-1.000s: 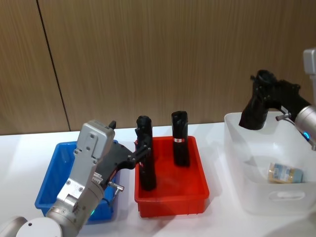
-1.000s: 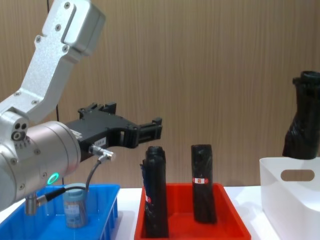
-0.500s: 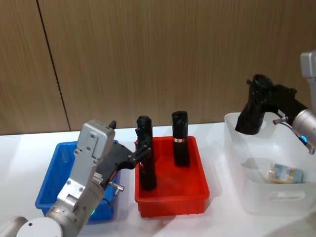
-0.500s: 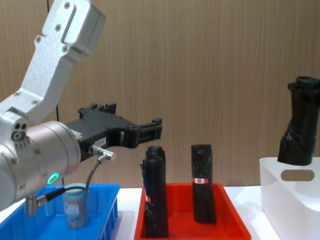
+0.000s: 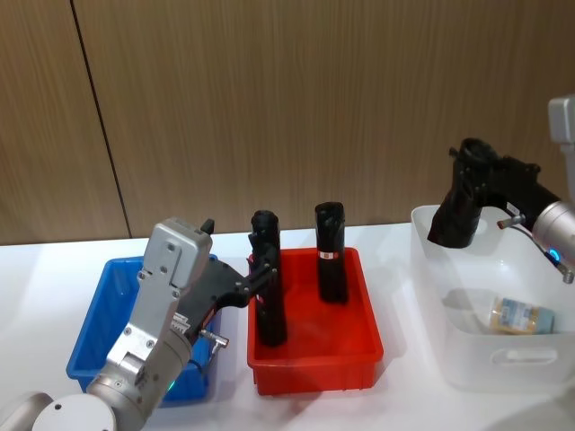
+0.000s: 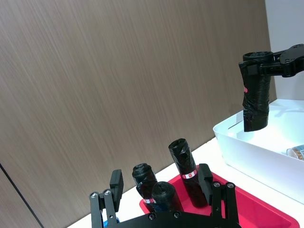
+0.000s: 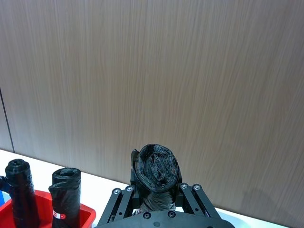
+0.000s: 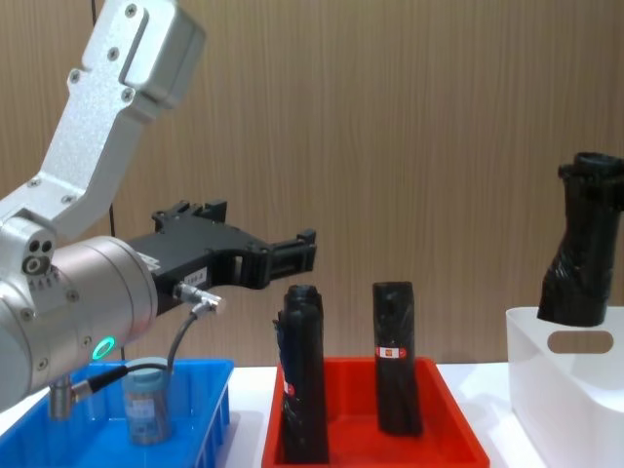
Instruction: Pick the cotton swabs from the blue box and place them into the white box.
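My head camera looks down on the bench from above. My chest camera sits low, looking across at the red bin side-on. Both wrist cameras face the wood-panelled wall, sharing the red bin's black rolls.

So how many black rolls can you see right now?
4. Three black rolls stand upright in the red bin. The fourth is held by the right gripper above the white box.

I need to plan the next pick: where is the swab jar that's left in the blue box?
The swab jar stands upright in the blue box on the robot's left in the chest view, below the left gripper and left of the red bin.
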Available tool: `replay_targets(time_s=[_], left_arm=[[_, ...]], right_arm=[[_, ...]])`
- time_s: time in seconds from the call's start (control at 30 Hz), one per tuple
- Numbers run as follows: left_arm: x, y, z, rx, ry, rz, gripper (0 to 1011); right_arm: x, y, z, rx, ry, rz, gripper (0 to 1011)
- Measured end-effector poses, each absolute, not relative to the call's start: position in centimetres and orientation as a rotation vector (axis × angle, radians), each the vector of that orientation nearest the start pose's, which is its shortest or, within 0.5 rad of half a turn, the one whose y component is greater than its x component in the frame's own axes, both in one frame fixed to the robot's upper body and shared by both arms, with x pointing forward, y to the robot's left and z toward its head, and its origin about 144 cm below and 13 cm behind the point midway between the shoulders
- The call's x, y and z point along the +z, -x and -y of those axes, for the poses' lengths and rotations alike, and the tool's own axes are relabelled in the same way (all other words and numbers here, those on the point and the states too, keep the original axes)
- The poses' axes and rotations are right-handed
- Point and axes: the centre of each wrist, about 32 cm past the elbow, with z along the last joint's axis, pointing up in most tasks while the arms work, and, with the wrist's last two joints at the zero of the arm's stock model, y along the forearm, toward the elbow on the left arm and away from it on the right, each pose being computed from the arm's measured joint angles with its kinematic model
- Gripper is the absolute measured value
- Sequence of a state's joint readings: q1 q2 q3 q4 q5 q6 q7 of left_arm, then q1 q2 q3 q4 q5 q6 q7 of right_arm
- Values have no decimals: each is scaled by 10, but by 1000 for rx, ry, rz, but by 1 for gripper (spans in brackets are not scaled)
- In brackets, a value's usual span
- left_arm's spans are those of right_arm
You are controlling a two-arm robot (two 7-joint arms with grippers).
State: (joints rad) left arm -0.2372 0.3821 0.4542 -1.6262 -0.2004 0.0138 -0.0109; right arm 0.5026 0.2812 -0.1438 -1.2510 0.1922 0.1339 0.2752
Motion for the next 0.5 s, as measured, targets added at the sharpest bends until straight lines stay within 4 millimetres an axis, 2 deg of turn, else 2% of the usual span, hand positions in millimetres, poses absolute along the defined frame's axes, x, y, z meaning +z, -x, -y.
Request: replay_targets(time_s=[0.5], left_arm=[[1204,-492,-198,1124,-61,268,1004]], right_arm=[[1241,-590,295,-1266,91,97,360]])
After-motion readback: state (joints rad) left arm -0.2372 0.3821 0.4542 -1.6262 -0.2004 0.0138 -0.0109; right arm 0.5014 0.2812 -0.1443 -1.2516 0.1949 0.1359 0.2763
